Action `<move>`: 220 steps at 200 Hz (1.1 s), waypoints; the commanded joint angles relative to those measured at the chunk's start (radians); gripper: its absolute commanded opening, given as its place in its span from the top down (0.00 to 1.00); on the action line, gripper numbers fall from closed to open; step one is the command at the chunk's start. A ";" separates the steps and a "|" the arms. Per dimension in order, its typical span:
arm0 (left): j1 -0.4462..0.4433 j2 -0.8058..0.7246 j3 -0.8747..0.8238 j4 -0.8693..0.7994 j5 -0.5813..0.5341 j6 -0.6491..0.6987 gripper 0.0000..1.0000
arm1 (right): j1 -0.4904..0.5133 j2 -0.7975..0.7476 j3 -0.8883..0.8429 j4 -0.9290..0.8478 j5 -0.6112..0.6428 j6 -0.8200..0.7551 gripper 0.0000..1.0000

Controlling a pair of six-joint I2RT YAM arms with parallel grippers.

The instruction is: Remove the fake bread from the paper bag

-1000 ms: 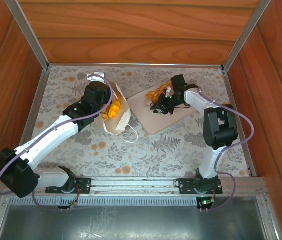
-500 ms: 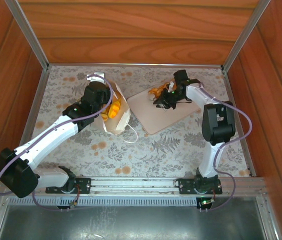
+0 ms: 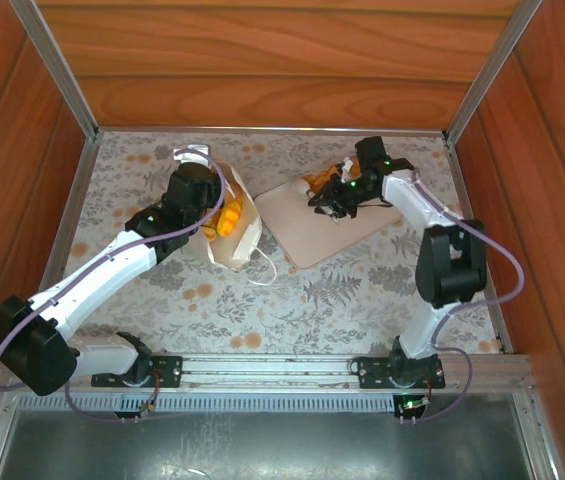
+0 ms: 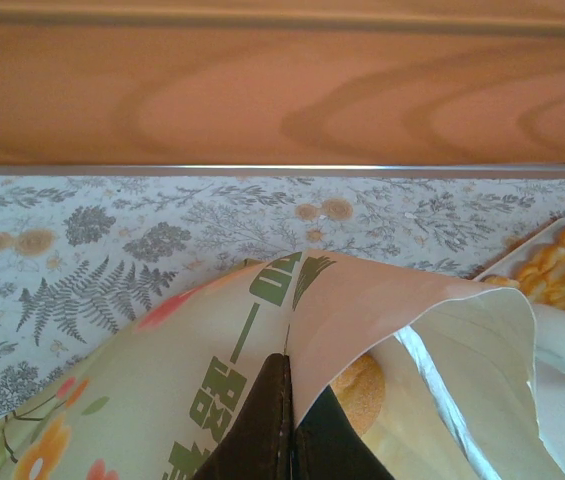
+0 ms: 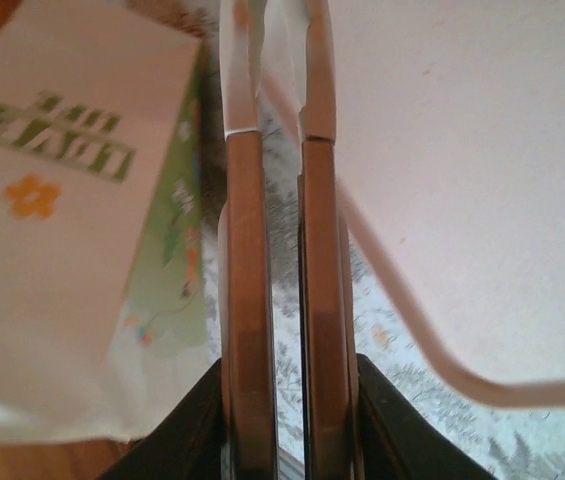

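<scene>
The white paper bag (image 3: 237, 238) lies on its side left of centre, its mouth facing right. Orange fake bread (image 3: 227, 216) shows inside it, and in the left wrist view a round roll (image 4: 364, 388) sits just within the mouth. My left gripper (image 4: 288, 372) is shut on the paper bag's (image 4: 212, 370) upper edge. More fake bread (image 3: 309, 183) lies at the far corner of the beige tray (image 3: 307, 245). My right gripper (image 3: 324, 204) hovers over the tray, its jaws a narrow gap apart with a pair of tongs between them (image 5: 280, 40).
Wooden walls with metal rails close in the flowered table on the back, left and right. The bag's cord handle (image 3: 265, 268) trails toward the table's middle. In the right wrist view the bag (image 5: 52, 200) is at left and the tray (image 5: 462, 150) at right.
My right arm's elbow swung right and its wrist drew back a little over the tray; its jaws parted slightly. The left arm and the bag have not moved.
</scene>
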 commanded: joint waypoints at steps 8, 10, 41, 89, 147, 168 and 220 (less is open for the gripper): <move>0.009 0.011 0.028 0.040 0.004 -0.011 1.00 | 0.023 -0.185 -0.052 -0.048 -0.027 -0.030 0.67; 0.009 0.012 0.029 0.039 0.004 -0.011 1.00 | 0.024 -0.196 -0.057 -0.050 -0.026 -0.028 0.66; 0.009 0.020 0.032 0.046 0.007 -0.019 1.00 | 0.053 -0.371 -0.151 -0.024 -0.035 0.000 0.65; 0.009 0.073 0.075 0.051 0.019 -0.036 1.00 | 0.126 -0.599 -0.267 -0.005 -0.108 0.043 0.61; 0.008 0.117 0.107 0.064 0.044 -0.040 1.00 | 0.246 -0.652 -0.312 0.058 -0.121 0.115 0.57; 0.010 0.120 0.103 0.062 0.049 -0.046 1.00 | 0.275 -0.614 -0.352 0.157 -0.138 0.166 0.57; 0.009 0.107 0.081 0.062 0.045 -0.054 1.00 | 0.361 -0.454 -0.307 0.255 -0.097 0.186 0.57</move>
